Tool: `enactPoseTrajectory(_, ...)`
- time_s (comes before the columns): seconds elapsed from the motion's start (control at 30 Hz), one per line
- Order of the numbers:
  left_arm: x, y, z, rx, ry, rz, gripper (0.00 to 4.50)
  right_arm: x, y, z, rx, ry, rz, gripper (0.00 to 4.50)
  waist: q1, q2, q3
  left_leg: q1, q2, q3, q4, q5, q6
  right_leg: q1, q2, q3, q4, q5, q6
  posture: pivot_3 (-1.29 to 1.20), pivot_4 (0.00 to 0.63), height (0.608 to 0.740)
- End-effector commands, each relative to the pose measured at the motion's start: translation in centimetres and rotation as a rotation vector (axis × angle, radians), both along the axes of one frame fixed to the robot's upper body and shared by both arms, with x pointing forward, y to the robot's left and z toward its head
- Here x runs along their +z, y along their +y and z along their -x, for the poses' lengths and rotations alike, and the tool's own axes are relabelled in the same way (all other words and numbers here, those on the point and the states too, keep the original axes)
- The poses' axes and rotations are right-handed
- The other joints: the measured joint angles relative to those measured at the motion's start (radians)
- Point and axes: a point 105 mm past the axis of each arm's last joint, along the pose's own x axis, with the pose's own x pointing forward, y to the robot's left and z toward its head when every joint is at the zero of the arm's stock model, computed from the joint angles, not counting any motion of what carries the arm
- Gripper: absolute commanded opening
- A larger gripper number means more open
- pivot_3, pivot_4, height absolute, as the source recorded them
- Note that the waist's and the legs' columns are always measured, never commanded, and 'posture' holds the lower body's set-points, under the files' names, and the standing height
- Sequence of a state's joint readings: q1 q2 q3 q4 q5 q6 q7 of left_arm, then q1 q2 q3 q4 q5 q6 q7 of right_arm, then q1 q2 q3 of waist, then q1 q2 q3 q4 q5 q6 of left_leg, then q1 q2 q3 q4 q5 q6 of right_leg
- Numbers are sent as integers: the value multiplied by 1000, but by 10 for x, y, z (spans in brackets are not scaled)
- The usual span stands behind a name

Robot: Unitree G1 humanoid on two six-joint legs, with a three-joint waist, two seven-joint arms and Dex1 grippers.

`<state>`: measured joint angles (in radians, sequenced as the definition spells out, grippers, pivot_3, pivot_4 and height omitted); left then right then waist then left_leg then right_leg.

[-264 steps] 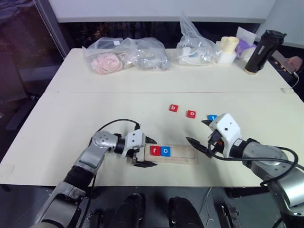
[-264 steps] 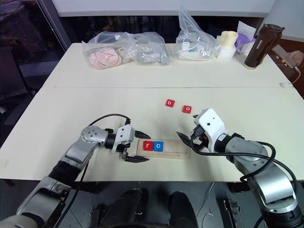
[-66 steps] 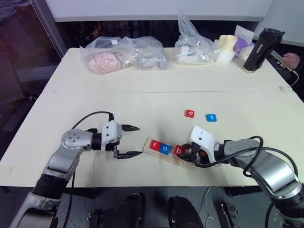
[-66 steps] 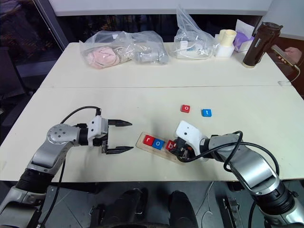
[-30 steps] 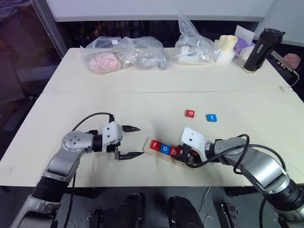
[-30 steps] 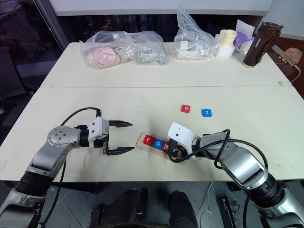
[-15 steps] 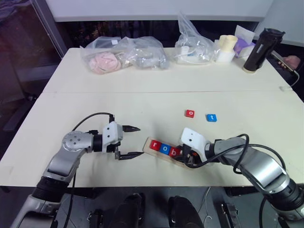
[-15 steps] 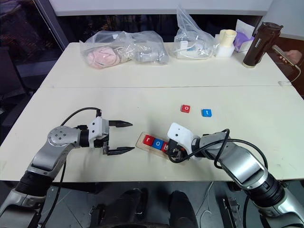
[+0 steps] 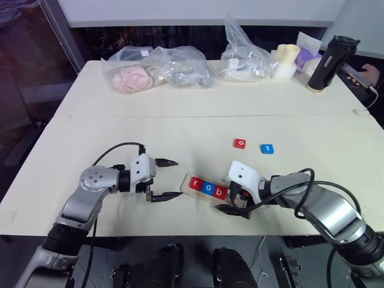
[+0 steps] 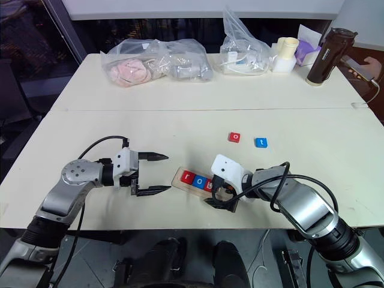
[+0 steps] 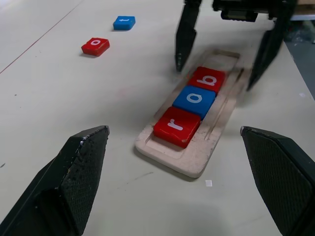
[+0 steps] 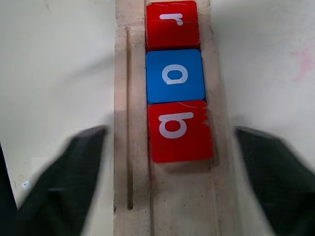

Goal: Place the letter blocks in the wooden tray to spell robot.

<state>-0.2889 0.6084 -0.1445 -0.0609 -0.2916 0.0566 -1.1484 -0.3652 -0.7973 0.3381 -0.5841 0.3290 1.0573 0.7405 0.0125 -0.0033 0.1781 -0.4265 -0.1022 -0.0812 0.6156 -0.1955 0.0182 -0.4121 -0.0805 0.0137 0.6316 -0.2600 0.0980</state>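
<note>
With r, o, b seated in the wooden tray [image 9: 211, 193], both our right hand [image 9: 231, 200] and left hand [image 9: 165, 179] spread wide and empty, we judge the red o tile [image 9: 240, 143] and blue t tile [image 9: 267, 148], lying at one o'clock from the tray on the surface [image 9: 180, 132], light, rigid, slick, best pinched across opposite edges.

Two silver-grey arms, white wrist blocks, black claws

Both arms [image 9: 90, 198] are rounded brushed-grey metal segments with a black band near the elbow, and the left one has a round cap with a little dot in the middle at its joint. Each ends in a chunky white housing: the right gripper [image 9: 235, 201] has a smooth white shell with a small dark hole on top, the left gripper [image 9: 163, 179] a boxier white block. Thin black cables loop off both forearms, arching from the grey part to the white housing. Fingers [image 11: 81, 167] are matte black, wedge-shaped, tapering to points, with a fine pebbly texture up close.
</note>
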Motion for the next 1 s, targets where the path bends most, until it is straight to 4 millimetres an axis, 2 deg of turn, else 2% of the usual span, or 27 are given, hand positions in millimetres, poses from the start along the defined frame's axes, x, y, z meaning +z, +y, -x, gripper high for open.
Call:
enactPoseTrajectory(0.03, 9, -3, 0, -15, -38, 5, 4500, 14, 5, -2, 19, -56, -16, 4435, 0, 0, 0, 0, 0, 0, 0, 0, 0, 0, 0, 0, 0, 0, 0, 0, 150, 738)
enactPoseTrajectory(0.17, 9, -3, 0, -16, -38, 4, 4500, 26, -4, -5, -21, -90, -23, 4435, 0, 0, 0, 0, 0, 0, 0, 0, 0, 0, 0, 0, 0, 0, 0, 0, 150, 738)
enactPoseTrajectory(0.37, 8, -4, 0, -19, -39, 5, 4500, 31, -30, -6, -119, -156, 51, 4435, 2, 0, 0, 0, 0, 0, 0, 0, 0, 0, 0, 0, 0, 0, 0, 0, 150, 738)
enactPoseTrajectory(0.57, 7, -7, 0, -30, -40, 8, 4500, 23, -61, -4, -209, -179, 149, 4435, 0, 0, 0, 0, 0, 0, 0, 0, 0, 0, 0, 0, 0, -1, -1, 0, 150, 738)
enactPoseTrajectory(0.73, 8, -10, -2, -37, -43, 13, 4500, 14, -69, -8, -244, -186, 170, 4435, 0, 0, 0, 0, 0, 0, 0, 0, 0, 0, 0, 0, 0, -1, -1, 0, 150, 738)
enactPoseTrajectory(1.0, 8, -8, -2, -28, -46, 10, 4500, 11, -74, -20, -267, -216, 186, 4435, 0, 0, 0, 0, 0, 0, 1, 0, 0, 1, 0, 0, 0, 0, -1, 0, 150, 738)
